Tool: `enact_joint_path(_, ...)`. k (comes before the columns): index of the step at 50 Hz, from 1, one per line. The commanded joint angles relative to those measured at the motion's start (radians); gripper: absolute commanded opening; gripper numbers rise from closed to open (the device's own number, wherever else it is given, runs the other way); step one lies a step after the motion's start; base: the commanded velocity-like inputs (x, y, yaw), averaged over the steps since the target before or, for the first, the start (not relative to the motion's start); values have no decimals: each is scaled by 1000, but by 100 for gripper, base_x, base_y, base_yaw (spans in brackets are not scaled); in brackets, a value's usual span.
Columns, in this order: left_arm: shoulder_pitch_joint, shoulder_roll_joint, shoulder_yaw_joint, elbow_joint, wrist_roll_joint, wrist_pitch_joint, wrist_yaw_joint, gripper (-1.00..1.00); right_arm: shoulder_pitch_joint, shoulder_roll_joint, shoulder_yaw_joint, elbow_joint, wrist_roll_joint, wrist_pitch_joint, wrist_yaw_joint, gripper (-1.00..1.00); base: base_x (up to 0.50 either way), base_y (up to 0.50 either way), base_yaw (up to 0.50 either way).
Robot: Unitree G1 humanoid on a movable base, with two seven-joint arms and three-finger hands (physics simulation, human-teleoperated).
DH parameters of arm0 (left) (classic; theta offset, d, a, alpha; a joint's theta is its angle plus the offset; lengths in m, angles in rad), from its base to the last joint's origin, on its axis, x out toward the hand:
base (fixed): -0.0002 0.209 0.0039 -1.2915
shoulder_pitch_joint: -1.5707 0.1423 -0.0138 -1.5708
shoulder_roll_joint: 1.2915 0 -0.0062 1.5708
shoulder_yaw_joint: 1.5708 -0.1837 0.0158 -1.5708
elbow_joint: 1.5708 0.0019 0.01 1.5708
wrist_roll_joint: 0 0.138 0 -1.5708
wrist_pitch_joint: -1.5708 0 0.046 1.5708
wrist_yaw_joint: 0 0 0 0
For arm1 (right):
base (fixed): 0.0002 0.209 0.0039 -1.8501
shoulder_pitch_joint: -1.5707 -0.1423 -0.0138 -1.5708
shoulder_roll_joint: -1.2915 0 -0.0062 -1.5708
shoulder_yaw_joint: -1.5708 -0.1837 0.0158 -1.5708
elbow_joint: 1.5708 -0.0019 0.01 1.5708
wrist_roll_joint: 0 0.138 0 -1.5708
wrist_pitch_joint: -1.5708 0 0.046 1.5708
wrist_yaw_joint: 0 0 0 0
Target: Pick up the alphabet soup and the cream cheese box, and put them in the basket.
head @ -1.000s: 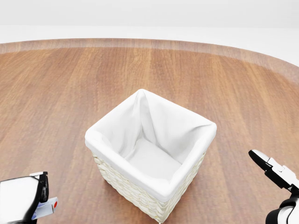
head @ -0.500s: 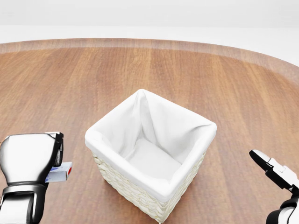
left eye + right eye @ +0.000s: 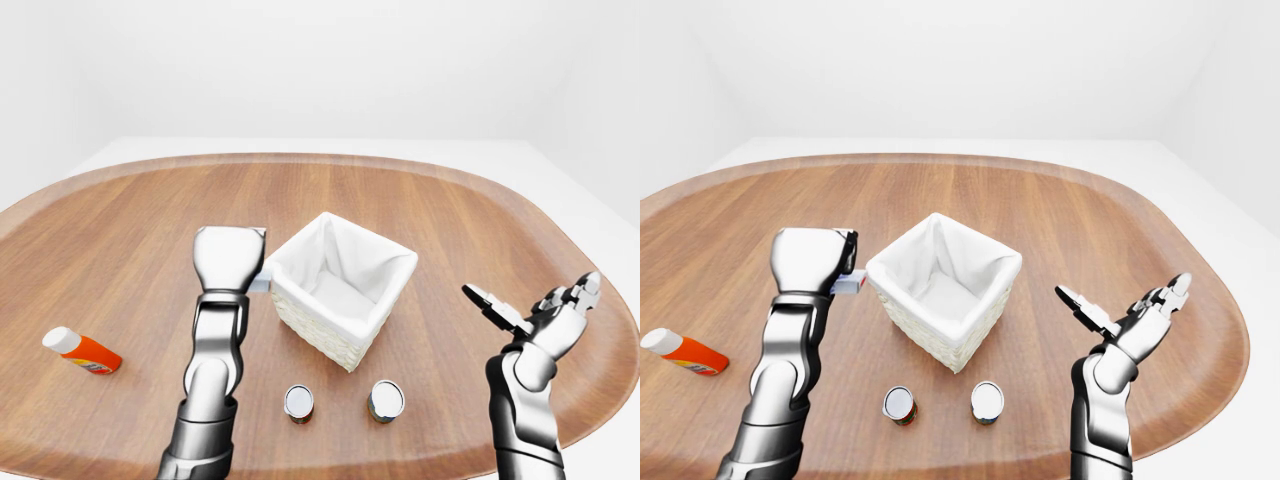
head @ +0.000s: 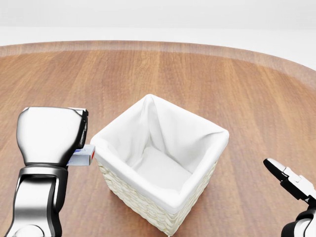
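One cream cheese box [image 4: 82,156] — in left hand [image 4: 51,134]; beside basket [image 4: 217,148].

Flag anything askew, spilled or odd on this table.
Nothing stands out: the orange bottle is upright near the table's left edge in the left-eye view, apart from the rest. Both cans stand upright, and the basket looks intact and empty. The left hand holds a small box beside the rim.
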Motion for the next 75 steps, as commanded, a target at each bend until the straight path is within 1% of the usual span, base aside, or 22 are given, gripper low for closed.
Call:
enact_joint_path(1,-70,-48,-34,-78,58,0,-75,-100,1,-1,0,-9,2,0,0,100,0,0,0)
enact_joint_path(7,-100,-75,-63,-58,104,0,-86,-100,4,2,-1,-14,2,0,0,100,0,0,0)
enact_joint_path(13,-135,-109,-88,-21,114,0,-90,-100,1,1,-2,0,2,0,0,100,0,0,0)
enact_joint_path(18,-192,-114,-85,49,107,0,-94,-100,2,0,0,-5,2,0,0,100,0,0,0)
enact_joint_path(19,-219,-113,-79,87,101,0,-88,-100,6,1,0,-17,2,0,0,100,0,0,0)
enact_joint_path(23,-255,-116,-87,142,89,0,-85,-100,1,1,-1,-6,1,0,0,100,0,0,0)
enact_joint_path(27,-309,-122,-91,235,78,0,-59,-100,3,1,-1,-12,0,0,0,100,0,0,0)
enact_joint_path(28,-332,-121,-90,291,72,0,-40,-100,3,2,-1,-10,0,0,0,100,0,0,0)
enact_joint_path(33,-397,-118,-87,431,39,0,21,-100,5,2,-1,-18,0,0,0,100,0,0,0)
enact_joint_path(34,-420,-124,-84,483,13,0,35,-100,4,2,-2,-14,1,0,0,100,0,0,0)
enact_joint_path(37,-454,-125,-101,560,14,0,65,-100,2,1,-2,-6,1,0,0,100,0,0,0)
enact_joint_path(41,-537,-136,-101,717,-5,0,121,-100,3,0,-2,-10,3,0,0,100,0,0,0)
enact_joint_path(44,-591,-136,-110,824,-4,0,148,-100,1,0,-3,-8,4,0,0,100,0,0,0)
enact_joint_path(48,-641,-148,-108,890,-37,0,150,-100,-3,-2,-3,4,4,0,0,100,0,0,0)
enact_joint_path(52,-687,-157,-122,1000,-52,0,179,-100,-3,-3,-3,3,6,0,0,100,0,0,0)
enact_joint_path(54,-721,-165,-106,1070,-92,0,204,-100,-1,-3,-3,-2,8,0,0,100,0,0,0)
enact_joint_path(59,-792,-169,-106,1221,-163,0,275,-100,0,-3,-1,-2,6,0,0,100,0,0,0)
enact_joint_path(63,-823,-175,-132,1323,-172,0,319,-100,-3,-3,-3,8,6,0,0,100,0,0,0)
enact_joint_path(66,-836,-175,-135,1379,-183,0,347,-100,-2,-3,-3,5,7,0,0,100,0,0,0)
enact_joint_path(73,-866,-177,-140,1460,-201,0,350,-100,-1,-2,-1,1,4,0,0,100,0,0,0)
enact_joint_path(74,-869,-176,-158,1477,-176,0,358,-100,-1,-2,-1,0,4,0,0,100,0,0,0)
enact_joint_path(75,-870,-175,-153,1484,-179,0,356,-100,-1,-2,-1,0,4,0,0,100,0,0,0)
